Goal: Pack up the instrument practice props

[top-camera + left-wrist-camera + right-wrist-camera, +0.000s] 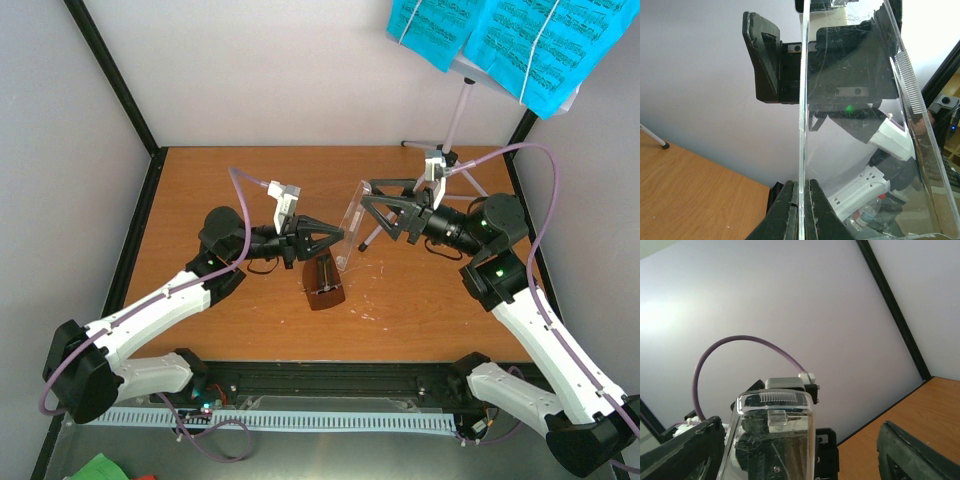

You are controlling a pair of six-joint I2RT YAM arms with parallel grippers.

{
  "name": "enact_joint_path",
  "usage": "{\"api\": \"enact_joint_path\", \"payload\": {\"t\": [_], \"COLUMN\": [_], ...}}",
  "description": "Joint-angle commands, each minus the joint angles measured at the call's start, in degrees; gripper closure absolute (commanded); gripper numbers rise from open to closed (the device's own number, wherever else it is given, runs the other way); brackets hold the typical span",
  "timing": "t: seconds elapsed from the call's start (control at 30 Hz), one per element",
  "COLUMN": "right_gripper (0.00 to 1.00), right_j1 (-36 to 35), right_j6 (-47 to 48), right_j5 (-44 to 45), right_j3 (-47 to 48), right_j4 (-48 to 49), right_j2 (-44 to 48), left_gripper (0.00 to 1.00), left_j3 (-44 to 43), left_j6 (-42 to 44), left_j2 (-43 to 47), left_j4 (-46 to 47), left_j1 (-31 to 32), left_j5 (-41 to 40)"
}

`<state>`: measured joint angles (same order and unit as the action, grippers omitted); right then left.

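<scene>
From above, you see the clear cover (pixel 350 228) close to the metronome (pixel 322 285). All your views show the hands: left gripper (pixel 801 189) pinches its edge, right gripper (pixel 800 429) is spread wide, 2 fingers around it.

Metronome (pixel 322 283): dark red-brown pyramid body, uncovered, sitting on the table near the middle.

Clear cover (pixel 352 228): off the body and up in the air just behind and right of it, tilted. It is a scratched transparent shell with a ribbed strip along one end (pixel 772 397). One edge is pinched in the left gripper (pixel 800 200).

Sheet music (pixel 520 40): cyan pages with black notation, spread on the stand's desk at top right, each crossed by a white band.

Music stand (pixel 455 120): pale silver, upright at the table's back right, tripod legs splayed on the wood.
</scene>
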<state>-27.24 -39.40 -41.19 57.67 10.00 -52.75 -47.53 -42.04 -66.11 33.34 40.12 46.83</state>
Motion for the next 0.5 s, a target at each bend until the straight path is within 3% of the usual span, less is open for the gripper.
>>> {"api": "enact_joint_path", "payload": {"t": [0.0, 0.23, 0.47], "right_gripper": [0.2, 0.19, 0.25], "right_j1": [0.0, -3.2, -4.1], "right_j6": [-3.0, -1.9, -2.3], "right_j5": [-7.7, -10.8, -11.1], "right_j3": [0.4, 0.6, 0.3], "right_j4": [4.2, 4.1, 5.0], "right_j2": [-1.0, -2.0, -2.1], "left_gripper": [1.0, 1.0, 1.0], "left_j3": [-0.5, -0.9, -0.9], "left_j6": [-1.7, -2.3, -2.3], "left_j2": [0.9, 0.2, -0.2], "left_j4": [4.7, 5.6, 5.7], "left_j1": [-0.3, -0.3, -0.3], "left_j5": [2.5, 3.3, 3.4]}}
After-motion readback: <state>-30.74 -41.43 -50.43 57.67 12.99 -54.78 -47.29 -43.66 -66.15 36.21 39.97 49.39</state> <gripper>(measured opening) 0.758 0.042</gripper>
